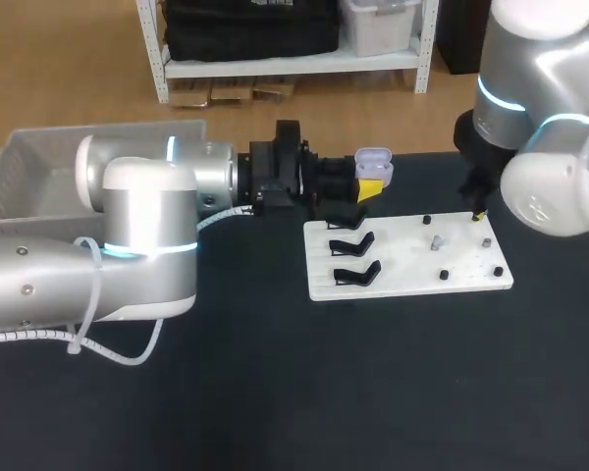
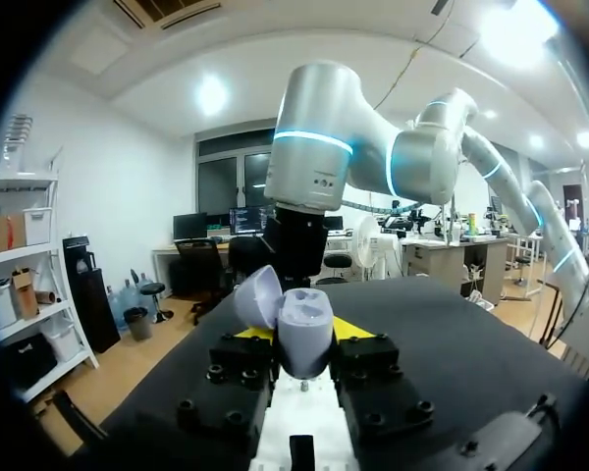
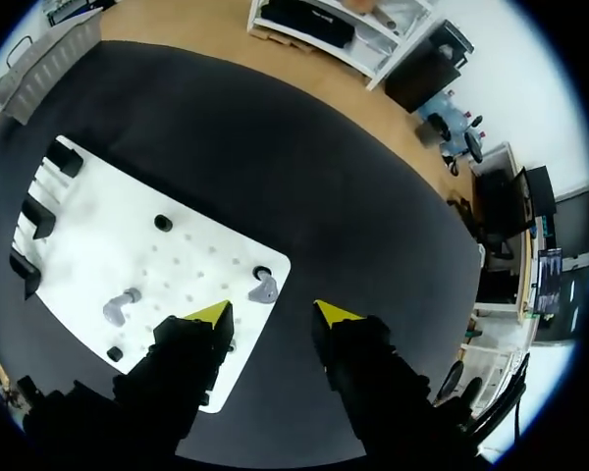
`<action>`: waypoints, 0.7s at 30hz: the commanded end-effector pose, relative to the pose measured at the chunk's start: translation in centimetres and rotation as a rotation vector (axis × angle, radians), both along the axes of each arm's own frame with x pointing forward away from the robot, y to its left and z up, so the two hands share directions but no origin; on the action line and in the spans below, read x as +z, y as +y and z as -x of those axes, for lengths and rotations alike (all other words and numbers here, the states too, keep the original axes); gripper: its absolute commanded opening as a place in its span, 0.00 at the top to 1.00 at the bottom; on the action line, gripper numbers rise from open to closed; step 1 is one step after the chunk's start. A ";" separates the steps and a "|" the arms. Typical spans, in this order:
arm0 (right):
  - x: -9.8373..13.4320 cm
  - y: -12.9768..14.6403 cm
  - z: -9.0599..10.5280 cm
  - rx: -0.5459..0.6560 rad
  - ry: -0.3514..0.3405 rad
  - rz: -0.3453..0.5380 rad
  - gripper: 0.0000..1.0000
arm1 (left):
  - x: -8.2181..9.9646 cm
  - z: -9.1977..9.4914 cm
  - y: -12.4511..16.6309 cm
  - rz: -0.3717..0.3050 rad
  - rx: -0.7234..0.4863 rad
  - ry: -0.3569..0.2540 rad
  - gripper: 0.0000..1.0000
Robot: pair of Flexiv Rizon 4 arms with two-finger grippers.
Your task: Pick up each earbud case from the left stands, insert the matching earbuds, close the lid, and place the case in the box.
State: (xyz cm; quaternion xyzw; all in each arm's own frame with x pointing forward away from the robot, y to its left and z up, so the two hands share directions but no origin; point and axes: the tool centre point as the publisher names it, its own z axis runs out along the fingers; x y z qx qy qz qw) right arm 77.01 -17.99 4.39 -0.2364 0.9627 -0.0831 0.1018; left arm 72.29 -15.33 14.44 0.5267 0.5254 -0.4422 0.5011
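The lavender plastic earbud case (image 2: 306, 319), lid open, is pinched in the left gripper (image 2: 304, 332), held above the table just past the flat white board (image 1: 402, 260). The right gripper (image 3: 273, 314) is spread over a small grey earbud (image 3: 263, 289) at the board's corner.

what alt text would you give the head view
The left gripper holds an open pale earbud case near the far left corner of a white board. The right gripper hangs open over the board's right side, near a grey earbud; three black stands line its left side.
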 end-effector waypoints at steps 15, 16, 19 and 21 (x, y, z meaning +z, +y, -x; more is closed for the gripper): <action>-1.1 0.9 0.3 -0.058 0.052 -0.015 0.55 | -0.1 0.0 0.0 0.005 0.002 -0.003 1.00; -1.3 0.9 0.2 -0.059 0.054 -0.016 0.55 | -0.1 0.0 0.0 0.005 0.002 -0.003 1.00; -1.5 0.9 0.0 -0.066 0.053 -0.017 0.56 | -0.1 0.0 0.0 0.005 0.002 -0.003 1.00; -1.6 0.9 -0.1 -0.069 0.052 -0.013 0.57 | -0.1 0.0 0.0 0.005 0.002 -0.003 1.00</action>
